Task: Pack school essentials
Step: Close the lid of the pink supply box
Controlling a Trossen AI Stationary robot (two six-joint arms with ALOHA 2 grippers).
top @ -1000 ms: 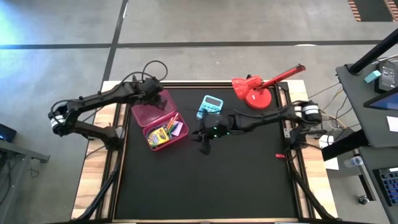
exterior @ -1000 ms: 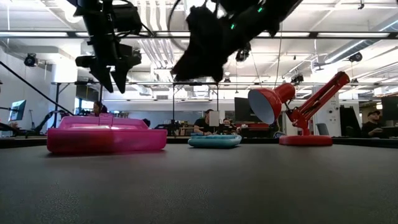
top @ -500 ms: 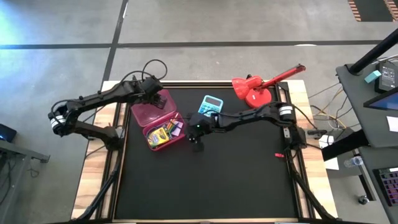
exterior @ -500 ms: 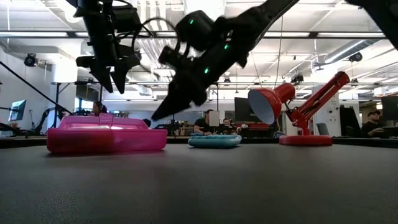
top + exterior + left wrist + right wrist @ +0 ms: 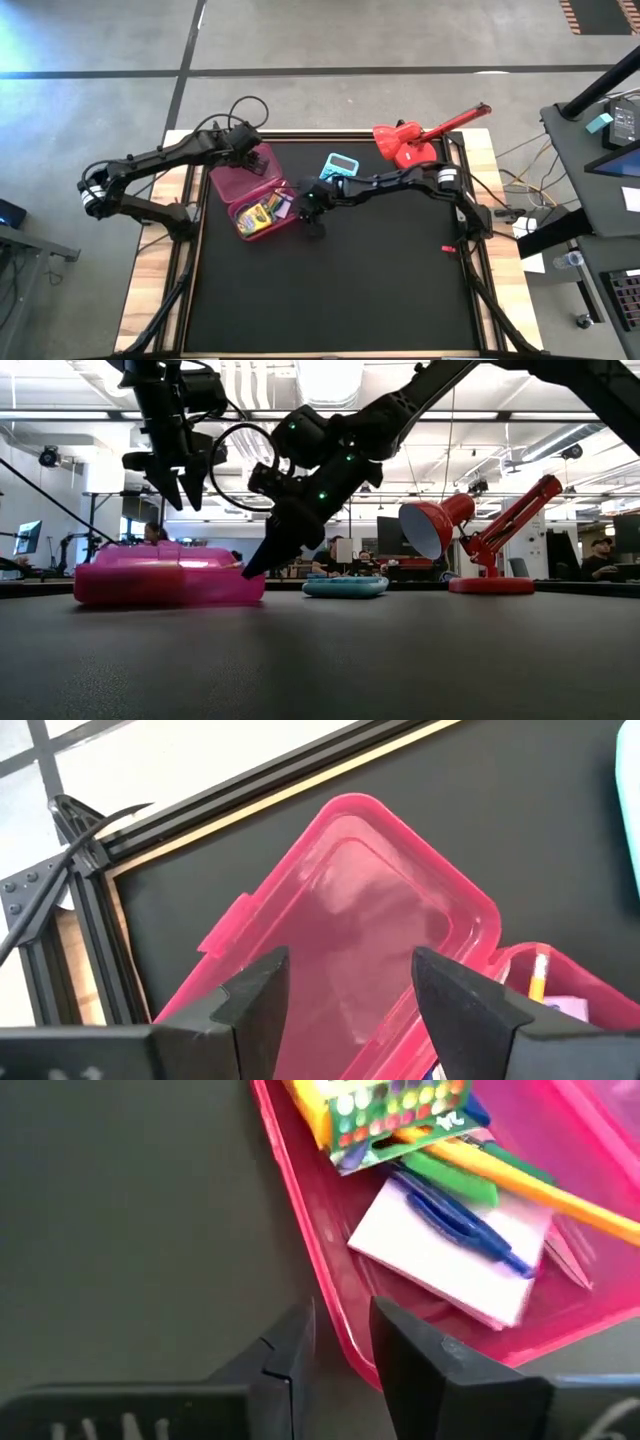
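Right gripper [image 5: 303, 207]: you have it low at the near right edge of the pink translucent plastic box [image 5: 262, 232], its fingers [image 5: 415, 1370] set narrowly apart and empty, the tray's rim running into the slim gap between them.
Box tray contents: the school essentials lie inside the tray: a pale pink note pad [image 5: 452, 1252], a blue pen [image 5: 455, 1221] across it, a green pen [image 5: 440, 1177], an orange pencil [image 5: 545, 1188] and a colourful crayon packet [image 5: 385, 1110].
Step in hand, as you might judge it: packing looks nearly done, so gripping the rim and pulling the box to the right seems next; keep the right fingers on the rim only, press lightly, and drag the tray along the black table mat [image 5: 380, 280].
Box lid: the pink hinged lid [image 5: 350, 935] lies open flat behind the tray.
Left gripper [image 5: 243, 140]: it hovers above the lid with fingers [image 5: 250, 1005] spread wide, holding nothing; bring it down squarely if you fold the lid.
Farther off: a light blue calculator [image 5: 339, 168] and a red desk lamp on a round base [image 5: 415, 143] sit beyond, apart from the box.
Hard to make out: you cannot see scissors or an eraser clearly; the tray's far half is cut off in the right wrist view.
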